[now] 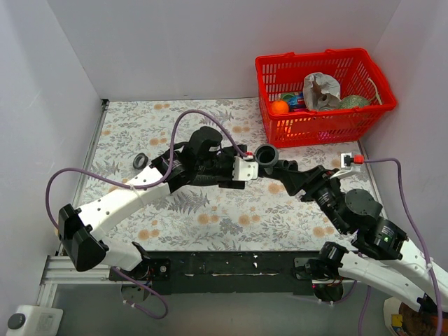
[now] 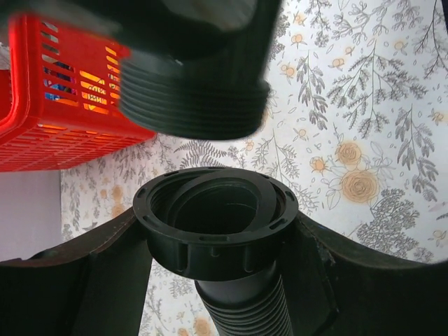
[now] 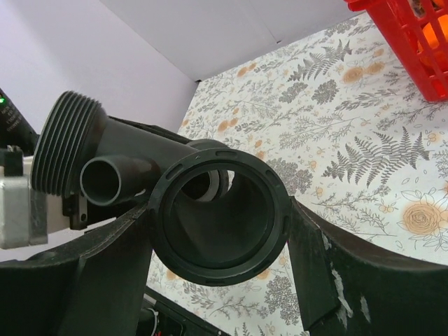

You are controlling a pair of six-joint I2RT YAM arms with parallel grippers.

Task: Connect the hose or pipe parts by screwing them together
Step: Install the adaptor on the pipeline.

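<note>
In the left wrist view, my left gripper (image 2: pixel 217 260) is shut on the smooth collar (image 2: pixel 215 222) of the black ribbed hose (image 2: pixel 241 308), whose open mouth faces up. Just above it, blurred and a little to the left, hangs the threaded end (image 2: pixel 192 98) of the dark grey T-shaped fitting; a gap separates them. My right gripper (image 3: pixel 218 241) is shut on that fitting (image 3: pixel 218 213), whose threaded end (image 3: pixel 66 143) and small side spigot (image 3: pixel 105 180) point left. From above, the two grippers (image 1: pixel 241 170) (image 1: pixel 285 171) meet mid-table, the fitting (image 1: pixel 267 155) between them.
A red basket (image 1: pixel 369 73) holding an orange ball and other items stands at the back right. A loose black ring (image 1: pixel 140 161) lies on the floral cloth at the left. Purple cables (image 1: pixel 203 115) loop over the arms. White walls close in the sides and back.
</note>
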